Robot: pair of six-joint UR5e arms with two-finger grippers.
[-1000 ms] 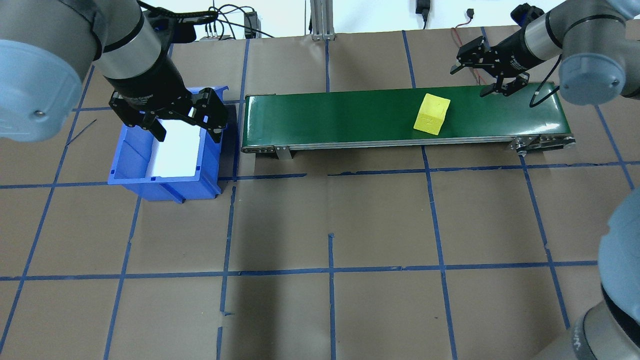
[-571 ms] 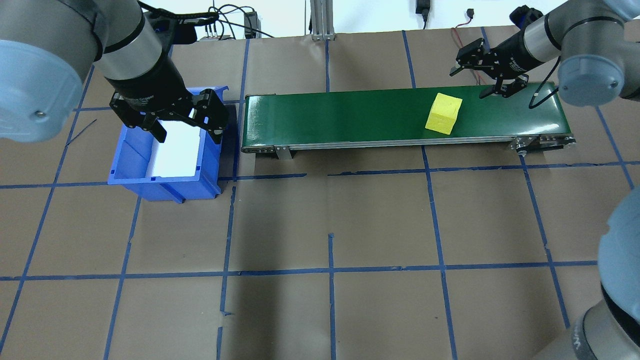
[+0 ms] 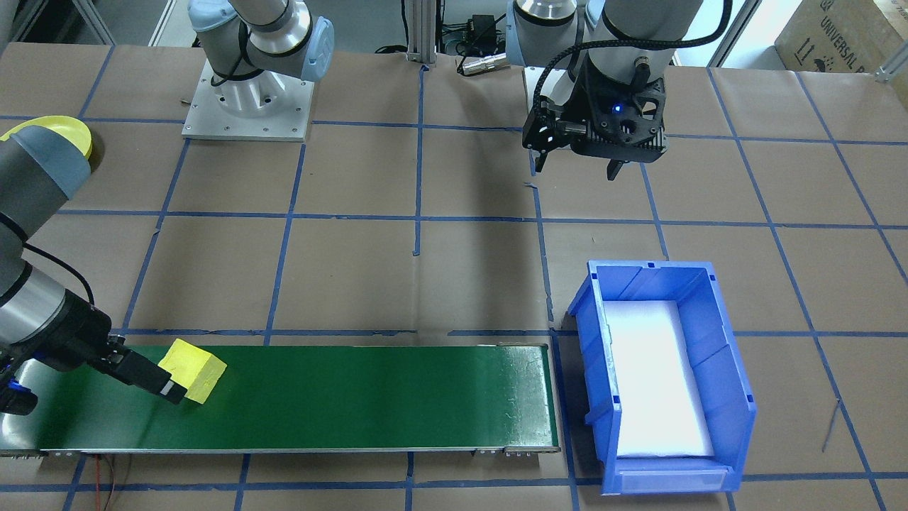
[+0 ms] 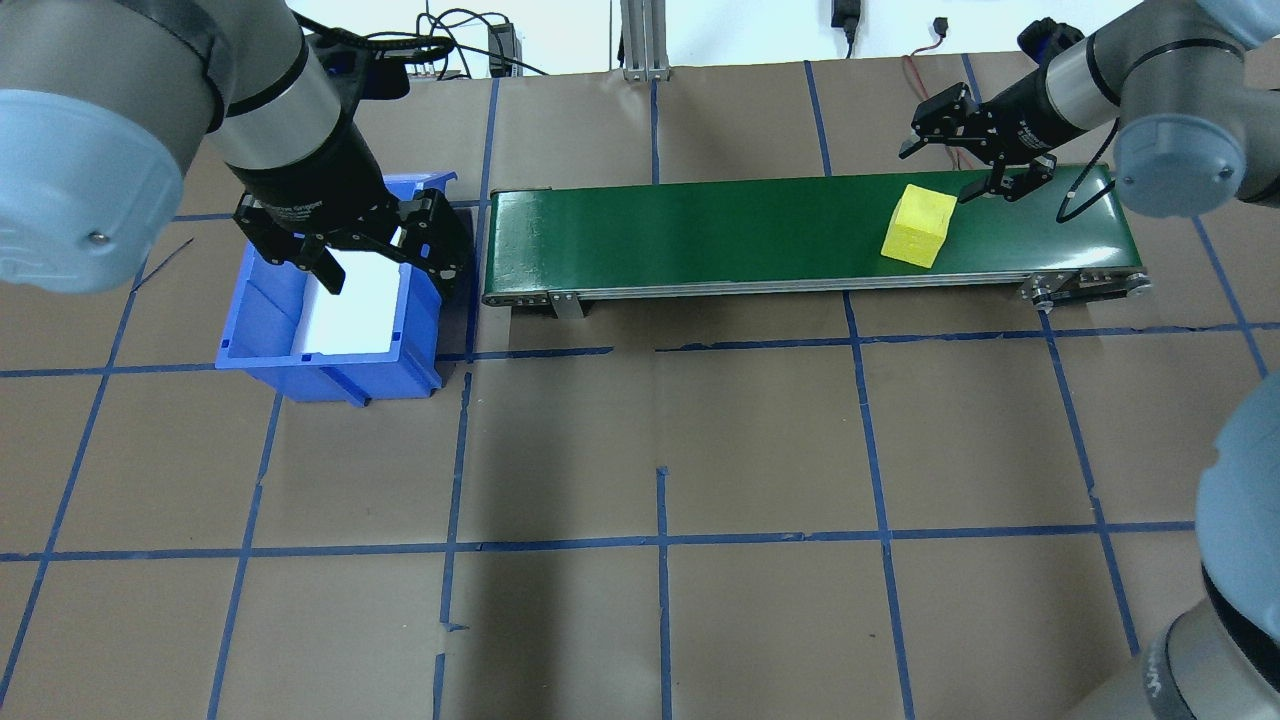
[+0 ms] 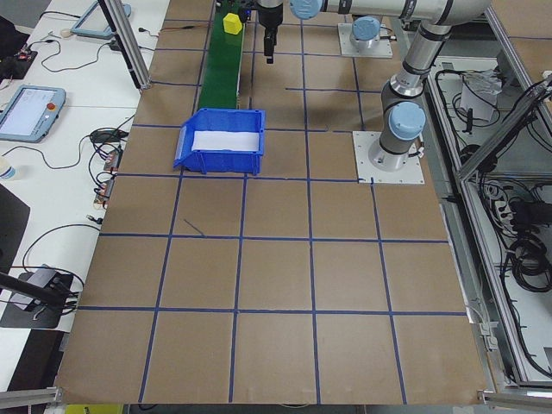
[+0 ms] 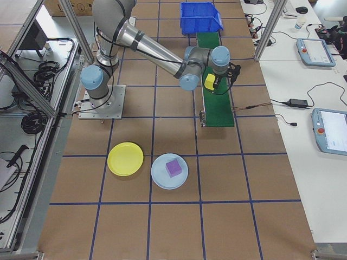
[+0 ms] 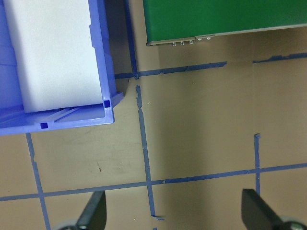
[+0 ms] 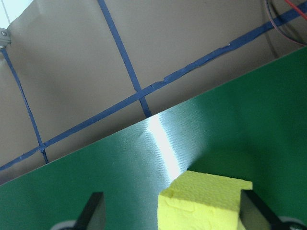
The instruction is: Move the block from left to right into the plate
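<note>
Yellow block (image 4: 921,226) farther right along belt (image 4: 700,236)

In the right wrist view the yellow block (image 8: 204,201) is cut off by the bottom edge, so only its top and part of one side show. The right gripper (image 3: 159,387) covers the block's near corner in the front-facing view. In the exterior left view the block (image 5: 230,21) is tiny, and the far gripper beside it is perhaps too small to judge.

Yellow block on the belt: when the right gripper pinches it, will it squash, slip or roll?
The block looks like matte, pitted foam: probably light, slightly squashy, not slippery. Flat faces on the belt suggest no rolling. The right gripper stands open beside it.
</note>
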